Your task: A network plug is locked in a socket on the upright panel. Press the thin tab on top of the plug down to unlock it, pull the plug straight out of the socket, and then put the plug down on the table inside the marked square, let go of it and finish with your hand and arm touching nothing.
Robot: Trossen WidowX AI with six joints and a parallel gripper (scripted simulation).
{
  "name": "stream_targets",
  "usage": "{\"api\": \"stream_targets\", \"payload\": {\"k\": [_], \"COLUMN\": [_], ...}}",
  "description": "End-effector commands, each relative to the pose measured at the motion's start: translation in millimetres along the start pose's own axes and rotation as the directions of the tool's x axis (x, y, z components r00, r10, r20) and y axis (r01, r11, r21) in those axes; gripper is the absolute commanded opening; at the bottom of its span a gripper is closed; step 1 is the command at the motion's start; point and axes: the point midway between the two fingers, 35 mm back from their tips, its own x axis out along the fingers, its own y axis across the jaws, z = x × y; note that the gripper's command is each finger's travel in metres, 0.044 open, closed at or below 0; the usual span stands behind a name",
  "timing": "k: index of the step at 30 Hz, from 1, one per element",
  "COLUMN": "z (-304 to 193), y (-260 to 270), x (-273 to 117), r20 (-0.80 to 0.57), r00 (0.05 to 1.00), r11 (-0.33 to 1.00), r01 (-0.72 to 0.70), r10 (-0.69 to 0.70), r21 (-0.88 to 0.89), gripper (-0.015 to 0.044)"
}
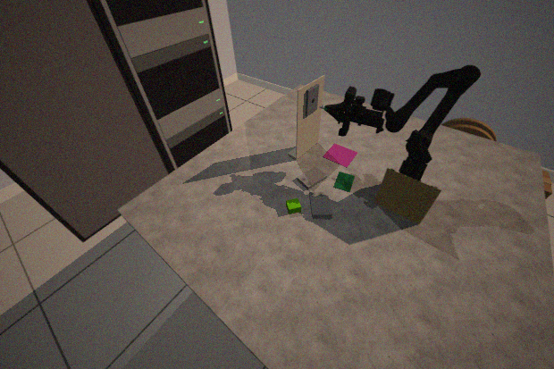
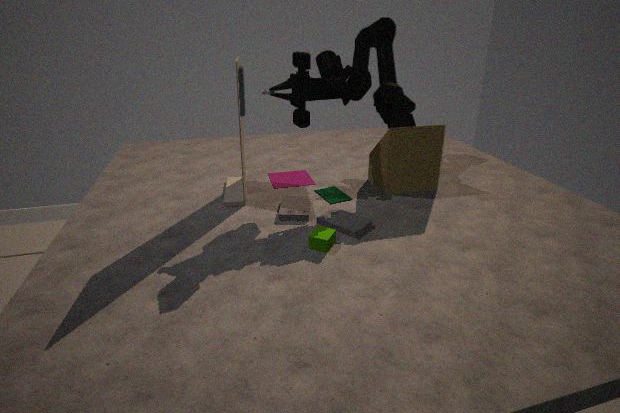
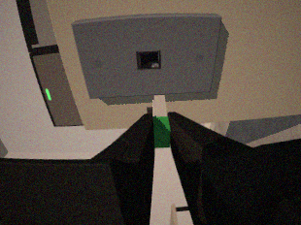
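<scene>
From here I count one upright panel (image 1: 306, 129) (image 2: 241, 139) (image 3: 262, 43), one socket (image 1: 313, 100) (image 3: 149, 60), one plug (image 3: 161, 130), one arm (image 1: 439, 110) (image 2: 385, 56), two flat colored squares, one magenta (image 1: 340, 155) (image 2: 291, 178) and one green (image 1: 344, 181) (image 2: 333, 195), and one lime block (image 1: 293, 205) (image 2: 322, 239).

From the exterior view, the panel (image 1: 306, 138) (image 2: 240, 139) (image 3: 262, 43) stands at left on the counter (image 1: 323, 295) (image 2: 310, 330), with the plate (image 1: 306, 104) (image 2: 242, 91) (image 3: 112, 57) on it and the socket (image 3: 148, 60) in that. My claw (image 1: 329, 109) (image 2: 274, 93) (image 3: 159, 120) holds the plug (image 1: 322, 107) (image 2: 265, 91) (image 3: 159, 106) before the panel, apart from it. Right of the panel lie 2 patches: the far patch (image 1: 340, 155) (image 2: 291, 178), then the near patch (image 1: 344, 181) (image 2: 333, 195) to its right. Before them sit 2 slabs, left slab (image 1: 301, 182) (image 2: 293, 216) and right slab (image 1: 321, 206) (image 2: 346, 223), the cube (image 1: 293, 205) (image 2: 321, 239) nearest. The box (image 1: 408, 198) (image 2: 411, 162) stands right, before my arm (image 1: 439, 105) (image 2: 386, 61).
</scene>
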Motion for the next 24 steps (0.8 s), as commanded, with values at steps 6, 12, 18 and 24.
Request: {"api": "stream_targets", "payload": {"k": [6, 12, 18, 24], "z": [-1.9, -3.2, -3.0, -2.7], "y": [-0.3, 0.3, 10.5, 21.9], "x": [-6.9, -6.1, -7.6, -10.5], "r20": [0.005, 0.0, 0.0, 0.001], "r00": [1.0, 1.0, 1.0, 1.0], "r11": [1.0, 1.0, 1.0, 1.0], "r01": [0.001, 0.0, 0.001, 0.001], "r10": [-0.001, 0.0, -0.001, -0.001], "r21": [0.006, 0.0, 0.002, 0.003], "gripper": [0.0, 0.0, 0.0, 0.0]}}
